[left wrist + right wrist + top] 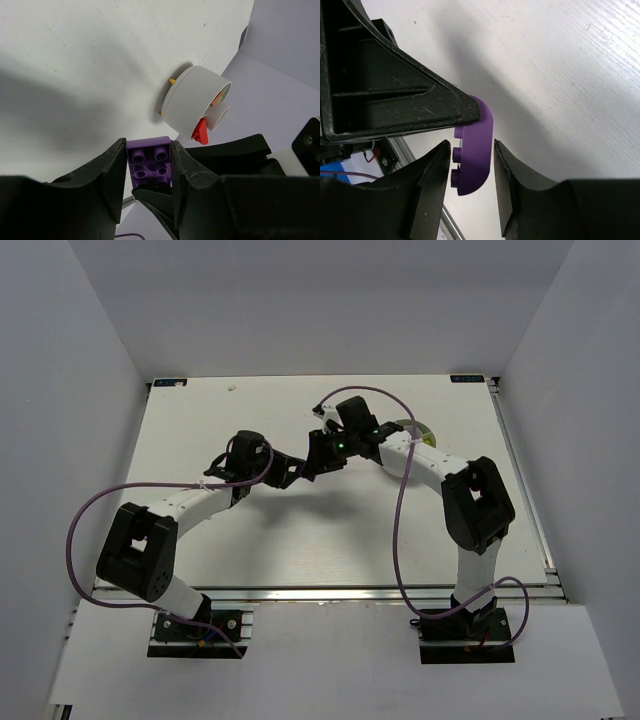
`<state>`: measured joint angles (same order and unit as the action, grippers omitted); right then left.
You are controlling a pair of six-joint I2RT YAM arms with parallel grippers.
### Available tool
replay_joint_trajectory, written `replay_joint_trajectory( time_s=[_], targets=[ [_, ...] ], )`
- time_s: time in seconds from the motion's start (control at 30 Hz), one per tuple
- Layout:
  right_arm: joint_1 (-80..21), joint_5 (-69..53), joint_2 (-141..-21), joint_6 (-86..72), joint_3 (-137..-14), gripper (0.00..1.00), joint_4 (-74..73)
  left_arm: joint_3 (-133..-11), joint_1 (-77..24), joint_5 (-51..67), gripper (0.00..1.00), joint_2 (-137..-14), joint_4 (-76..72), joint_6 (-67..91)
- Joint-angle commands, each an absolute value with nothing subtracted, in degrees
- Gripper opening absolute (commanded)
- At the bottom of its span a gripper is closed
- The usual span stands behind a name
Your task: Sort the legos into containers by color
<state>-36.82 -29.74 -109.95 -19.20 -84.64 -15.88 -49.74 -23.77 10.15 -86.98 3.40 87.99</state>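
Two arms lean in over the white table and meet near its middle, the left gripper and right gripper almost tip to tip. From up here I can't tell if anything sits between them. A round bowl peeks out behind the right arm, mostly covered. Purple cables loop along both.

Counts: I have two tools, my left gripper and my right gripper. One purple lego; one white divided bowl, holding one red lego and one orange lego; two small orange bits just beside its outer wall.
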Motion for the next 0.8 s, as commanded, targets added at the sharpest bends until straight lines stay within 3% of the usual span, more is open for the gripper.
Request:
replay_joint_trajectory(
  time_s=[0.0,0.1,0.17,0.23,0.27,0.3,0.53,0.77],
  targets=[
    [-36.74,-29.01,-106.88,-17.32,-86.75,0.44,-14.06,-49.05,-24.08,10.72,0.19,-84.64,2.73,88.07],
    [-36.74,-29.09,-106.79,-16.70,-86.49,0.34,-14.59,-48.78,-24.08,10.72,0.20,-84.46,2.37,88.15],
    [-36.83,-30.06,-106.26,-15.91,-86.22,0.12,-14.59,-48.78,-24.08,10.63,0.22,-84.38,2.64,87.89],
    [-36.74,-30.50,-105.39,-14.69,-85.96,0.00,-14.50,-48.78,-24.08,10.11,0.40,-84.29,2.99,87.80],
    [-36.74,-30.50,-104.95,-14.16,-85.96,0.00,-14.59,-48.78,-24.08,9.76,0.48,-84.20,2.90,87.28],
    [-36.65,-30.50,-104.51,-13.28,-86.04,0.00,-14.76,-48.87,-24.08,9.49,0.66,-83.85,2.73,86.84],
    [-34.90,-27.34,-99.41,1.73,-87.97,0.00,-22.73,-50.36,-24.08,4.93,0.98,-80.17,5.35,82.27],
    [-24.36,-25.58,-97.30,26.17,-94.29,0.00,-41.64,-49.66,-23.91,-4.65,0.98,-72.97,13.00,73.40]
  ],
)
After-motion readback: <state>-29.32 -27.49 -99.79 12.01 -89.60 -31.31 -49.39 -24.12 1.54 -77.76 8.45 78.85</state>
